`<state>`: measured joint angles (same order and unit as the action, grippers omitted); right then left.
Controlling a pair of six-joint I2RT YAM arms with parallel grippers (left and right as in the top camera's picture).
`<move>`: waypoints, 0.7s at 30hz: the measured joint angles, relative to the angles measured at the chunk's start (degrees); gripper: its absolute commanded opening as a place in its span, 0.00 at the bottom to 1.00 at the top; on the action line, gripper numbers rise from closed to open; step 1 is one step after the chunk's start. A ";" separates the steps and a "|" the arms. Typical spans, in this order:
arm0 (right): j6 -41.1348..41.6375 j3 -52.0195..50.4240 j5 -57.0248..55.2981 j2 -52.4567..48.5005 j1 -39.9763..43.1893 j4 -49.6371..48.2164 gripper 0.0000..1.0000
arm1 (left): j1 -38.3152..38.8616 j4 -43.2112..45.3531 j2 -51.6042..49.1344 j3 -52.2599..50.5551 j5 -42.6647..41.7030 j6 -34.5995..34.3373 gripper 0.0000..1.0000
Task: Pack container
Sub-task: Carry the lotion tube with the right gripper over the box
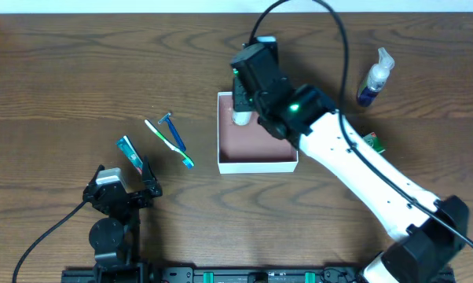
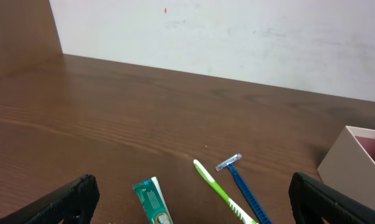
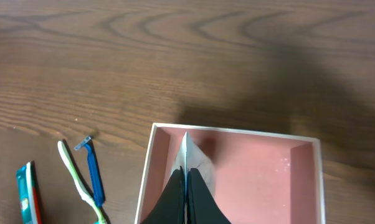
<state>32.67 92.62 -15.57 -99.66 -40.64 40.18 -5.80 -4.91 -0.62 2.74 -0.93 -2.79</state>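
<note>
The container (image 1: pixel 256 166) is a shallow white-walled box with a pinkish inside at the table's middle. It also shows in the right wrist view (image 3: pixel 303 180) and at the right edge of the left wrist view (image 2: pixel 349 155). My right gripper (image 1: pixel 243 101) (image 3: pixel 186 183) is shut on the flat end of a white tube (image 1: pixel 241 118) (image 3: pixel 186 149), held over the container's left part. My left gripper (image 1: pixel 122 187) (image 2: pixel 192 183) is open and empty near the front left, just short of the loose toiletries.
On the table left of the container lie a green toothpaste tube (image 1: pixel 130 153) (image 2: pixel 151 200), a green-white toothbrush (image 1: pixel 167 141) (image 2: pixel 218 190) and a blue razor (image 1: pixel 174 132) (image 2: pixel 243 186). A spray bottle (image 1: pixel 375 79) lies at the back right. A small green-and-white carton (image 1: pixel 372 143) lies beside my right arm.
</note>
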 measured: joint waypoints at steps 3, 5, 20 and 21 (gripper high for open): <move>0.92 0.00 -1.09 -1.68 -0.50 -1.33 0.02 | 0.00 0.00 0.00 0.00 0.00 0.02 0.98; 1.46 0.00 -2.14 -2.40 -1.03 -1.92 0.01 | 0.00 0.00 0.00 0.00 0.00 0.02 0.98; 3.78 0.00 -8.55 -3.13 -3.52 -6.95 0.02 | 0.00 0.00 0.00 0.00 0.00 0.00 0.98; 3.87 0.00 -8.70 -3.10 -3.52 -7.06 0.01 | 0.00 0.00 0.00 0.00 0.00 0.00 0.98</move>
<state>36.53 92.62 -24.27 -102.76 -44.16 33.12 -5.80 -4.91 -0.62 2.74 -0.93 -2.79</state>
